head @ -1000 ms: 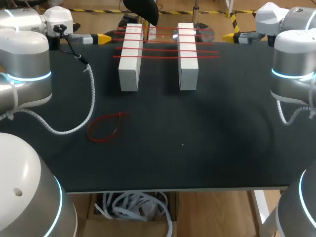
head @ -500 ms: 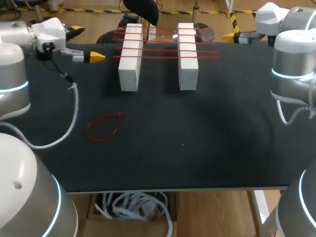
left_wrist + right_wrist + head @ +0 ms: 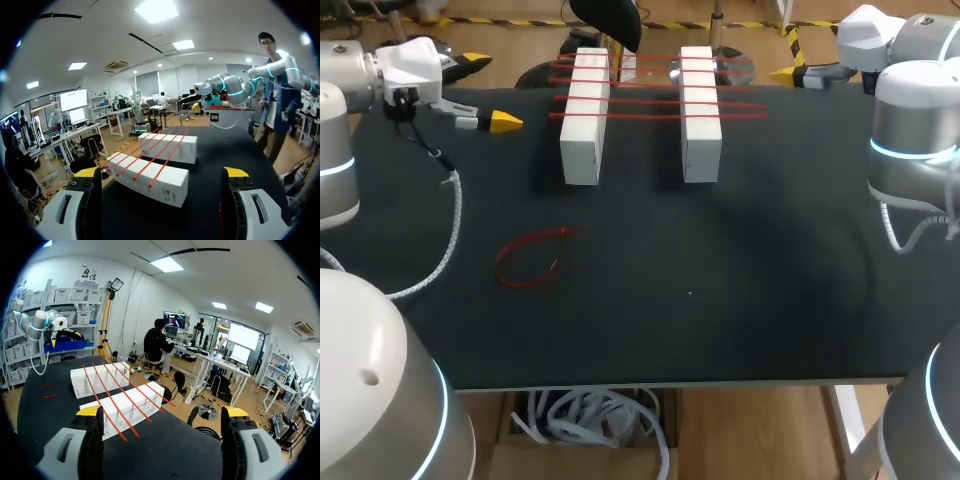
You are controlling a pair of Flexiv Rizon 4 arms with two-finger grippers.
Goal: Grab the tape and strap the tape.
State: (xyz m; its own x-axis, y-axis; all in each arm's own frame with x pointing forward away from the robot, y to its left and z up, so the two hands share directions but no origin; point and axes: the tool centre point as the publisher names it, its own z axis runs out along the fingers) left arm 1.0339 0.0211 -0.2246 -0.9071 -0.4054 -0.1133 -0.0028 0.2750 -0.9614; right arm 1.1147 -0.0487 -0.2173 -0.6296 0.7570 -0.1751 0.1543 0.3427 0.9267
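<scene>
- Head view: one red tape loop (image 3: 530, 258) lies flat on the black surface (image 3: 720, 290), on its left side and nearer than the blocks, with nothing touching it.
- Two white blocks (image 3: 584, 115) (image 3: 700, 112) stand side by side at the far middle. Five red strips (image 3: 650, 100) lie across both of them.
- The left fingers (image 3: 505, 122) hang over the far left corner, spread wide and empty. The right fingers (image 3: 785, 75) sit at the far right edge, well apart from the loop.
- Left wrist view: the left fingers (image 3: 86, 173) stand wide apart and hold nothing. The two blocks (image 3: 150, 180) (image 3: 170, 147) with their five strips lie ahead.
- Right wrist view: the right fingers (image 3: 235, 413) are also wide apart and empty. Both blocks (image 3: 130, 407) (image 3: 100, 377) lie ahead, and the one loop (image 3: 48, 390) lies to the left of them.
</scene>
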